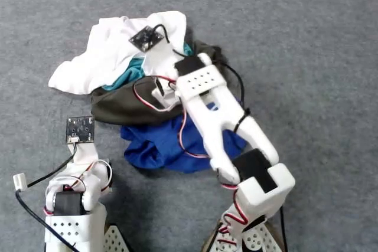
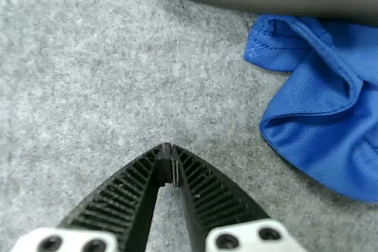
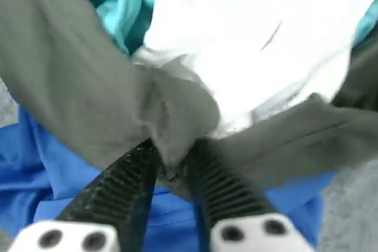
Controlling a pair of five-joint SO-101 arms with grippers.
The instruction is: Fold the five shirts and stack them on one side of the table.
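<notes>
My right pincer (image 3: 173,156) is pinching a bunched fold of the olive-grey shirt (image 3: 71,87). That shirt sits in the heap at the middle of the grey felt desk (image 1: 319,57). On the heap's far side the crumpled white shirt (image 1: 103,51) lies on top, and a teal shirt (image 1: 125,75) peeks out between the two. The blue mesh shirt (image 1: 150,146) lies underneath on the near side. My left pincer (image 2: 167,153) is pressed together over bare felt, near the blue shirt's edge.
</notes>
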